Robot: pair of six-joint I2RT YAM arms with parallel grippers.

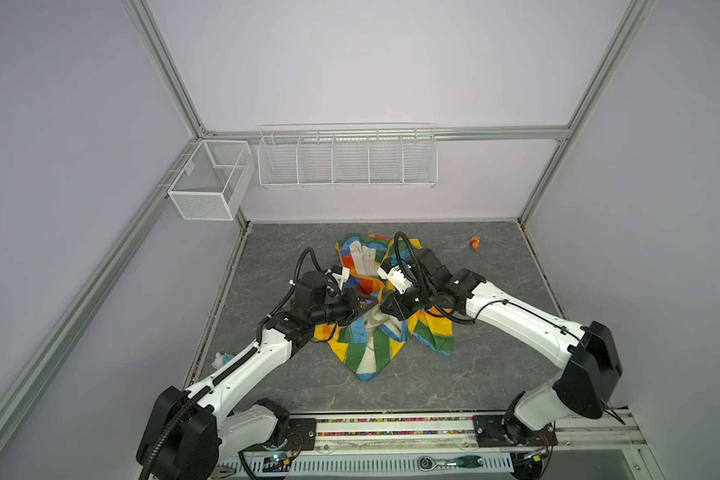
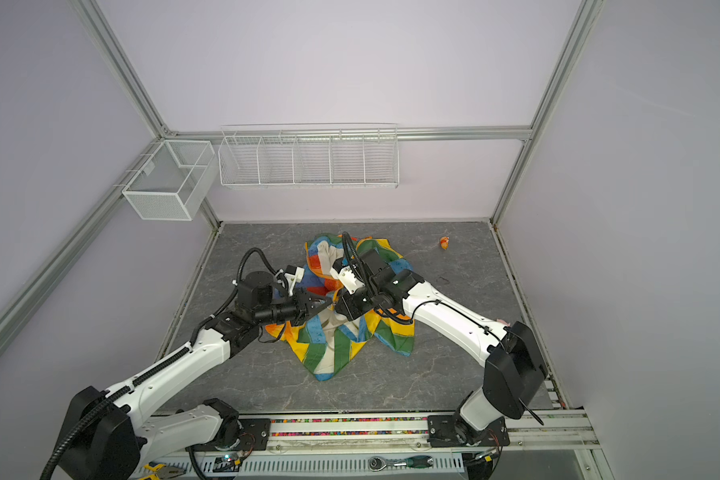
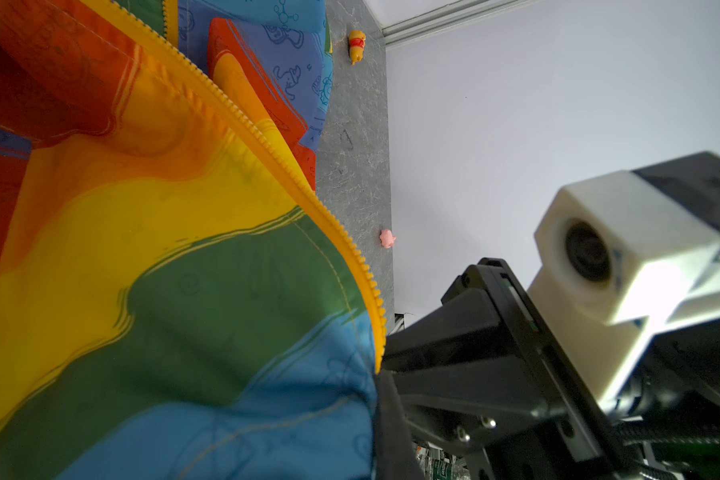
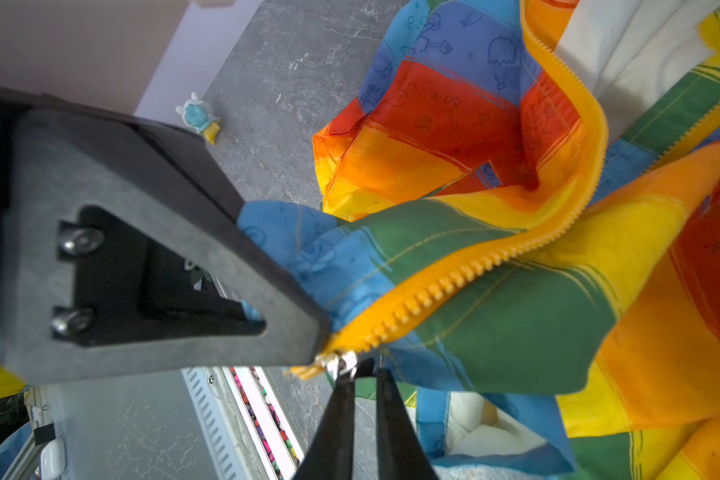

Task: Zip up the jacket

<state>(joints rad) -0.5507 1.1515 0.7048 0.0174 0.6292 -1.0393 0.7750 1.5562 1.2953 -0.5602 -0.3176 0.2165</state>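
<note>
Your jacket (image 1: 375, 345) lay crumpled in the middle of the table (image 1: 495, 374), cream lining showing in places, with one fold tapering toward 6 o'clock. Your left end effector (image 1: 370, 306), reaching over it from 8 o'clock, was clamped tight on the jacket's blue hem corner, right beside the lower end of the orange-yellow zipper strip (image 4: 474, 266). Your right end effector (image 4: 362, 374), reaching from 4 o'clock, had its fingers only narrowly apart at the silver zipper slider (image 4: 341, 365); whether they pinched it could not be told.
</note>
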